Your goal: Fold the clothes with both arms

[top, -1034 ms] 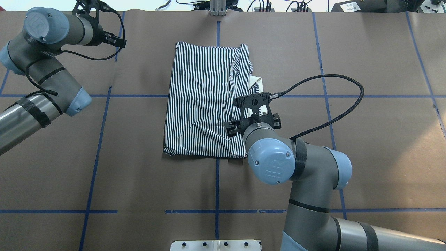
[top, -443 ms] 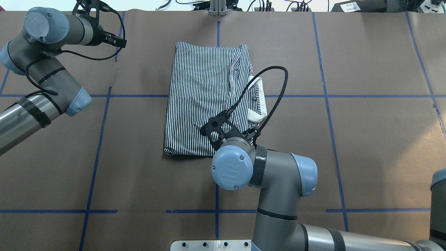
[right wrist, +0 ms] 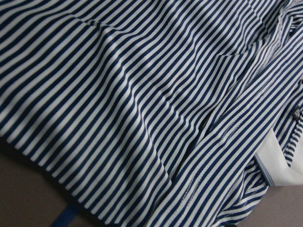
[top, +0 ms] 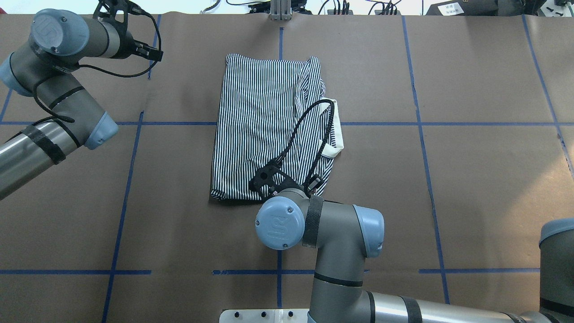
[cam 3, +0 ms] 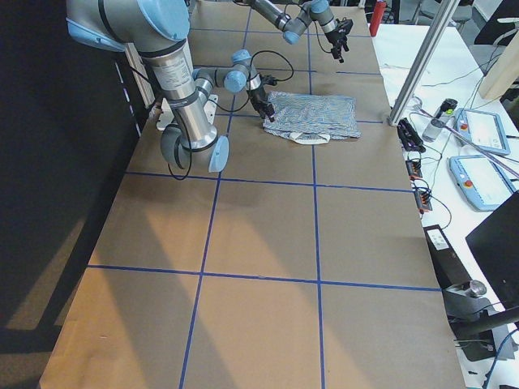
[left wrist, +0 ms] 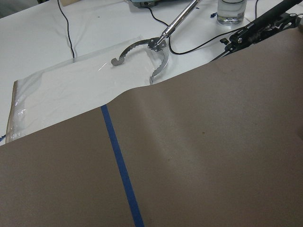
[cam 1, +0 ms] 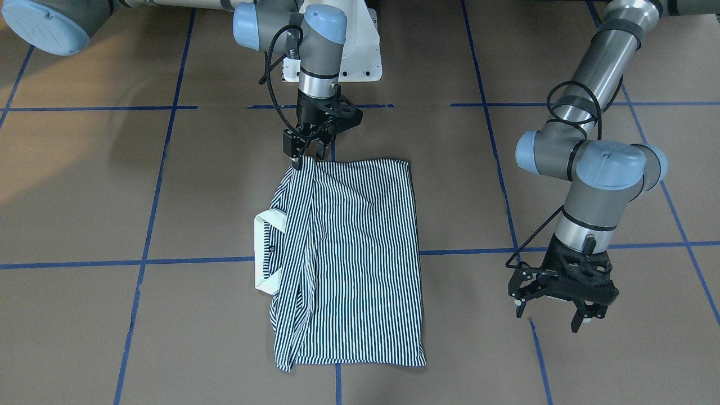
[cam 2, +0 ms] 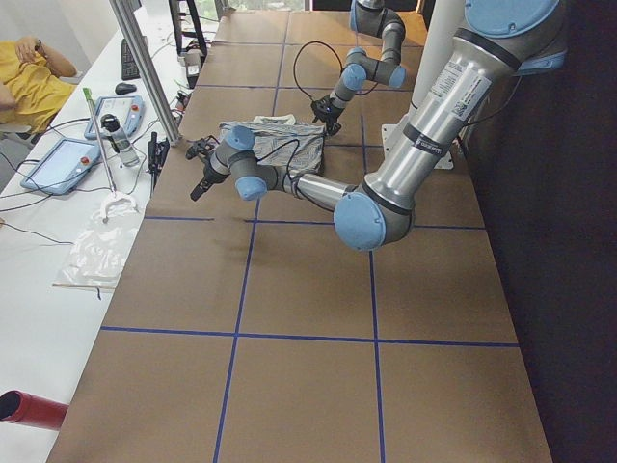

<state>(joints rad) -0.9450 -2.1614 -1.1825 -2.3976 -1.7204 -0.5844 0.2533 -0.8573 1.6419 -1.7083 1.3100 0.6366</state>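
The striped polo shirt (top: 255, 121) lies folded into a long rectangle mid-table, its cream collar (top: 337, 134) sticking out on my right side. It also shows in the front view (cam 1: 360, 253). My right gripper (cam 1: 308, 158) is low at the shirt's near right corner, with its jaws apart and its fingertips at the hem. In the overhead view my right wrist hides most of it. The right wrist view is filled with striped cloth (right wrist: 142, 104). My left gripper (cam 1: 557, 315) is open and empty, above bare table at the far left, well away from the shirt.
Brown paper with blue tape lines (top: 130, 179) covers the table. The white pedestal base (cam 1: 360, 50) is at the near edge. Beyond the far edge are a plastic bag (left wrist: 71, 90), metal tongs (left wrist: 151, 52), tablets and a seated person (cam 2: 29, 82).
My right arm swung from over the collar back and leftward to the shirt's near edge, uncovering the collar. Its cable loop now hangs over the shirt. The left arm and the shirt stayed put.
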